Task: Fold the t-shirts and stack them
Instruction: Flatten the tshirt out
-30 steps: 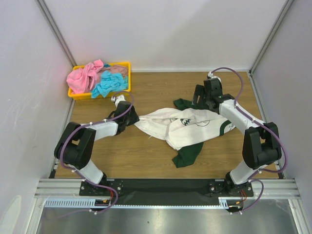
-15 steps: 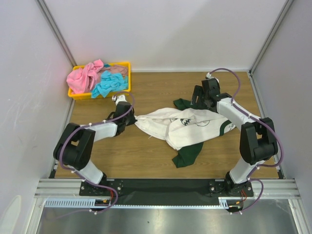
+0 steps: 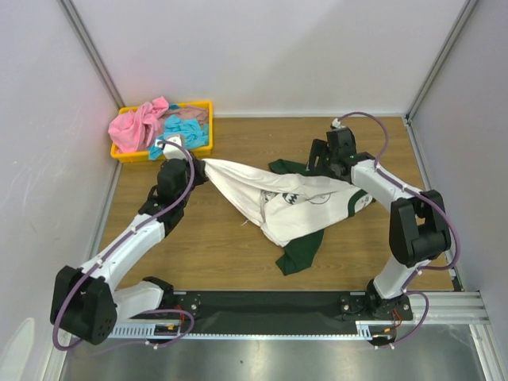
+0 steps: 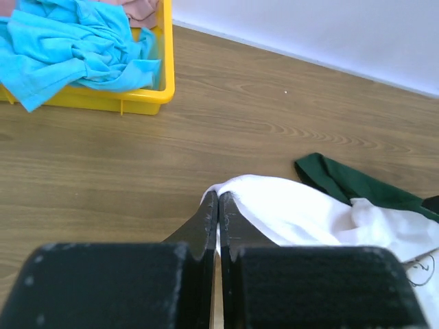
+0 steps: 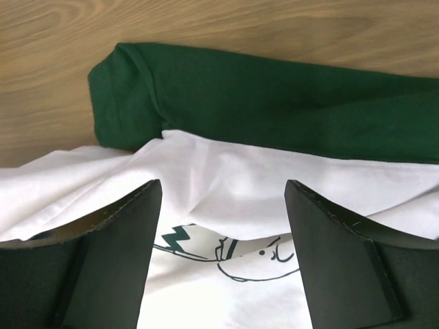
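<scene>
Nearest me, the white cotton t-shirt with dark green sleeves (image 3: 298,210) lies rumpled on the wooden table (image 3: 238,143). My left gripper (image 4: 218,200) pinches its white hem, holding that corner out taut, I judge to flatten it. My right gripper (image 5: 223,205) hangs spread over the far sleeve. Beyond, a pink t-shirt (image 3: 135,127) and a turquoise t-shirt (image 3: 178,140) wait in the yellow plastic tray (image 3: 203,104).
</scene>
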`<action>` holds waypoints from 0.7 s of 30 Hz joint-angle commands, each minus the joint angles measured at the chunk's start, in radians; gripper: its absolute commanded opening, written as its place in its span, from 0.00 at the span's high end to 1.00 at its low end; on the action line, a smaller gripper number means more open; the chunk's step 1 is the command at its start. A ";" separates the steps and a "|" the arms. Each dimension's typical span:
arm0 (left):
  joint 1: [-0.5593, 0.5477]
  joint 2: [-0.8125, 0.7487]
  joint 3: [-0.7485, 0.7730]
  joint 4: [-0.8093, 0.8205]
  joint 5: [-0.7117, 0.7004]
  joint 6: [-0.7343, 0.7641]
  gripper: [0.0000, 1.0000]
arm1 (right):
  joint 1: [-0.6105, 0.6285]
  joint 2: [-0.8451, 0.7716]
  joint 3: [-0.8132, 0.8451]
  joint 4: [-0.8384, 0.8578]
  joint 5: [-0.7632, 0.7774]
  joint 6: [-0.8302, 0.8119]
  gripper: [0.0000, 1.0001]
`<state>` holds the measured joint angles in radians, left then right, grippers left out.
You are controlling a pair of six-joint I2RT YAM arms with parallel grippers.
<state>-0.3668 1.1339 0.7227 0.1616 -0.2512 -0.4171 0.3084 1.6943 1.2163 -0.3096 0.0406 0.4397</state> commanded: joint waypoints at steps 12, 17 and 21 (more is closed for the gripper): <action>0.009 0.067 0.115 -0.154 -0.115 -0.003 1.00 | 0.372 -0.137 -0.145 0.145 -0.016 -0.202 0.21; 0.009 0.101 0.129 -0.155 -0.145 -0.045 1.00 | 0.431 -0.087 -0.129 0.109 0.063 -0.207 0.19; 0.009 0.107 0.133 -0.152 -0.143 -0.043 1.00 | 0.458 -0.009 -0.086 0.037 0.195 -0.182 0.21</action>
<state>-0.3660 1.2392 0.8082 -0.0097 -0.3645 -0.4438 0.7498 1.6299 1.0882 -0.2230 0.0982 0.2581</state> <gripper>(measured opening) 0.010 0.799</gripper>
